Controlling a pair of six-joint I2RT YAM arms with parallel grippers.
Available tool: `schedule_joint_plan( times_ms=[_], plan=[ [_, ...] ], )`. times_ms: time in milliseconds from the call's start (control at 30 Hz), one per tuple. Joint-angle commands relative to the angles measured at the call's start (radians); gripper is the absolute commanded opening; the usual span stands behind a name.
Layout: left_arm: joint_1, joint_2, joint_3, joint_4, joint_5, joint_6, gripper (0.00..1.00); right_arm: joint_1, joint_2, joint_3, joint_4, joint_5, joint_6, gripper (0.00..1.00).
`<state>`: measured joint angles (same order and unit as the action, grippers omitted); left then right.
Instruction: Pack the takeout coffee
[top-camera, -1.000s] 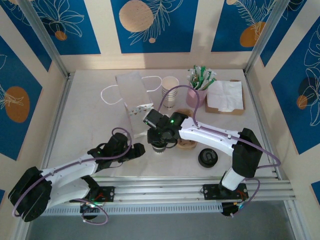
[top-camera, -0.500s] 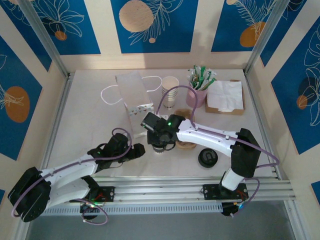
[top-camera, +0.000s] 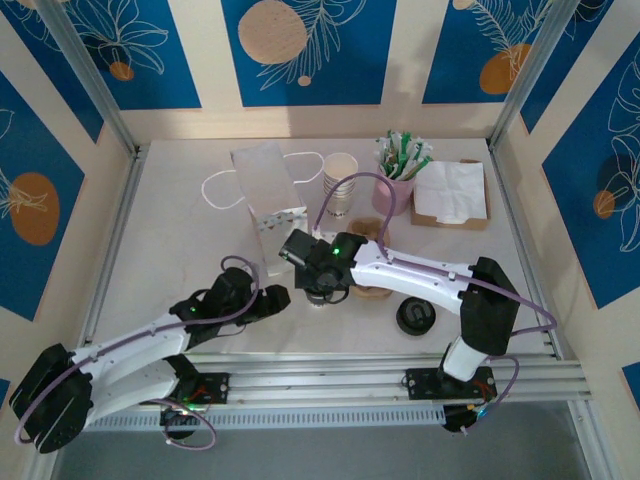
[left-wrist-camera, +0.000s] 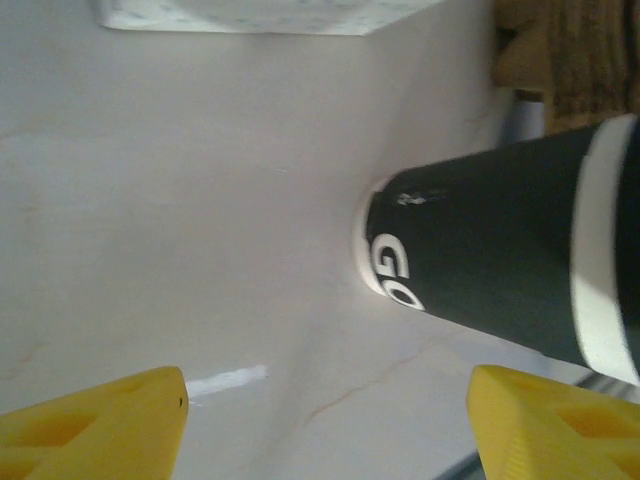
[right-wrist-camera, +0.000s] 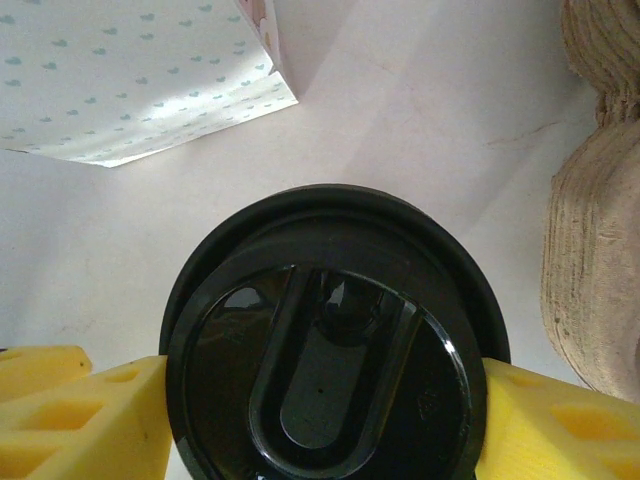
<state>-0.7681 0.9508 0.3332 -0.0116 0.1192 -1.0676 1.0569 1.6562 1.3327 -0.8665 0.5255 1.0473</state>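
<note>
Tabletop from above, w/ two robot arms reaching in from the bottom edge. Just below centre of the top view, the right gripper (right-wrist-camera: 325, 405) sits over the takeout coffee (right-wrist-camera: 325, 370), a cup w/ a dark sleeve and round black lid. In the right wrist view the lid is at lower centre, w/ a yellow pad meeting it on each side. As best I can judge, that gripper is clenched on the cup just under the lid. The left wrist view has the cup at the right of frame, its base on the table (left-wrist-camera: 180, 200), so it is not lifted.

The left gripper (left-wrist-camera: 325, 410) is left of the cup in the top view, near but apart. Its jaws are spread w/ nothing btwn them, i.e. released.

A brown pulp carrier (right-wrist-camera: 600, 250) lies just beside the cup, at the right edge of the right wrist view. Most of it is hidden under the arm, so the slot count can't be told. A white paper bag (top-camera: 268, 200) w/ loop handles sits up and left of the cup, near it. A stack of lidless cups (top-camera: 340, 180) is above centre, and a loose black lid is at lower right.

Progress, as a judgement: early to mid.
- **Done:** the cup is lidded and gripped.
- **Left:** lift it and seat it in a carrier slot, then prob. carrier into bag.

As far as shows, nothing is packed yet.
</note>
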Motion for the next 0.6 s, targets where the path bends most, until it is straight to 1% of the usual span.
schedule_joint_plan(
  times_ms=[0,200,367,467,567],
  plan=[
    [-0.029,-0.029,-0.064,0.163,0.062,-0.100,0.72,0.006,0.074,-0.086,-0.113,-0.087,0.076,0.71],
    [-0.072,-0.047,-0.097,0.212,0.039,-0.154,0.71,0.005,0.078,-0.099,-0.093,-0.098,0.114,0.71],
    [-0.104,-0.039,-0.141,0.346,0.019,-0.224,0.71,0.006,0.083,-0.112,-0.092,-0.117,0.134,0.71],
    [-0.137,-0.024,-0.142,0.402,-0.009,-0.241,0.70,0.006,0.089,-0.112,-0.098,-0.127,0.143,0.71],
    [-0.152,0.012,-0.146,0.477,-0.012,-0.256,0.70,0.005,0.093,-0.106,-0.104,-0.135,0.152,0.70]
  ],
)
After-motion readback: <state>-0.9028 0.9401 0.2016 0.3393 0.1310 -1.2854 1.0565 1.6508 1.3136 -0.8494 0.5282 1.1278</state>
